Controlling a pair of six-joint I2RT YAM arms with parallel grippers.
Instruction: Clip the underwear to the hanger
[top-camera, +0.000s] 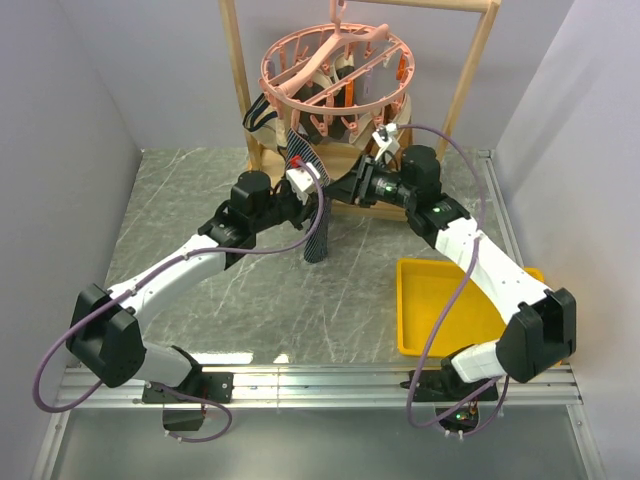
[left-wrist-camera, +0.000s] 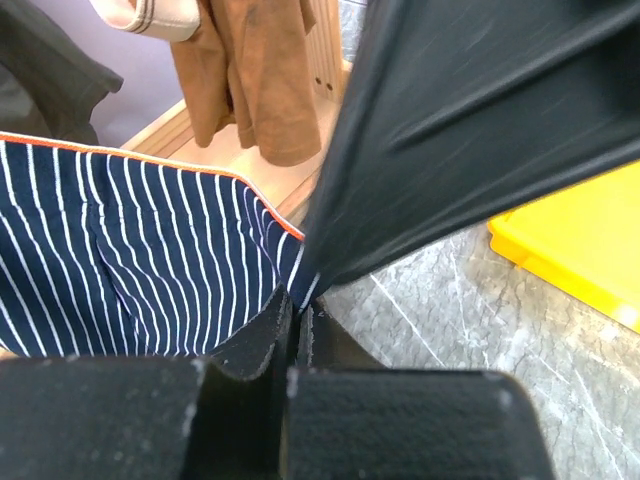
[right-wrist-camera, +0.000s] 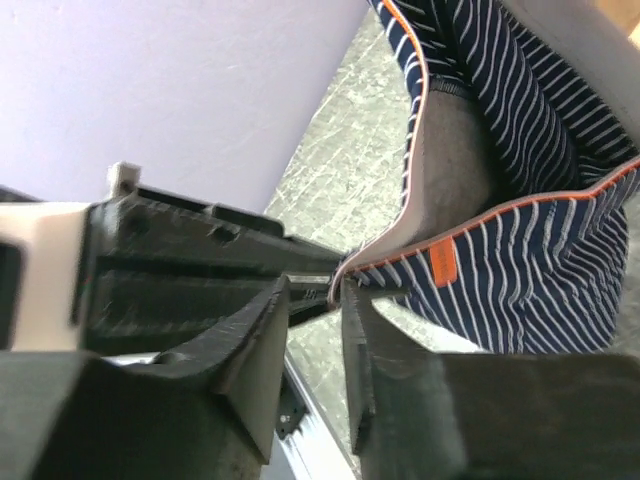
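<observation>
The navy striped underwear (top-camera: 318, 235) hangs from my left gripper (top-camera: 303, 185) just below the round pink hanger (top-camera: 335, 65). In the left wrist view my left gripper (left-wrist-camera: 298, 300) is shut on the underwear (left-wrist-camera: 130, 260) at the corner of its orange-trimmed edge. My right gripper (top-camera: 350, 185) is close on the right. In the right wrist view it (right-wrist-camera: 315, 285) stands open with a narrow gap, and the underwear (right-wrist-camera: 540, 270) edge lies at its fingertips, touching the right one. The orange patch (right-wrist-camera: 441, 262) shows beside it.
The hanger hangs on a wooden rack (top-camera: 240, 80) at the back, with other garments clipped on it. Tan garments (left-wrist-camera: 250, 80) hang just behind the underwear. A yellow tray (top-camera: 440, 310) sits on the table at the right, under my right arm.
</observation>
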